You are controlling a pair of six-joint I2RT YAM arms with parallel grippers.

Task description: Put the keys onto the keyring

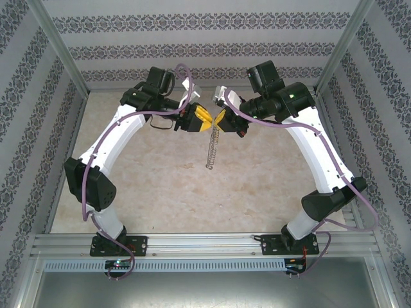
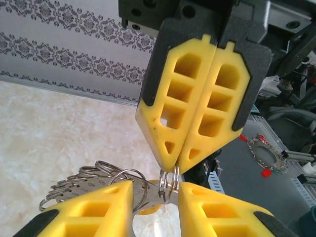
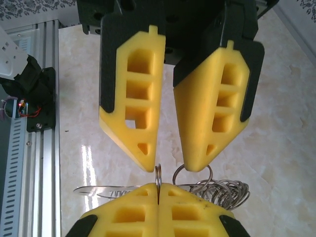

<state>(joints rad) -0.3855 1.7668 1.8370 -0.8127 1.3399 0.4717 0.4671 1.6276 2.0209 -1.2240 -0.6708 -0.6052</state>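
Your right gripper (image 3: 158, 187) clenches a small ring (image 3: 158, 173); your left gripper's (image 2: 155, 185) hold on the keys (image 3: 113, 190) I cannot tell; key stamp blurred.

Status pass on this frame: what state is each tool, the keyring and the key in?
right tool: shut, pinching one ring of the keyring.
left tool: fingers apart around the key and rings; grip unclear.
keyring: lifted, its rings dangling below both tools.
key: raised among the rings; threaded on or not, cannot tell.
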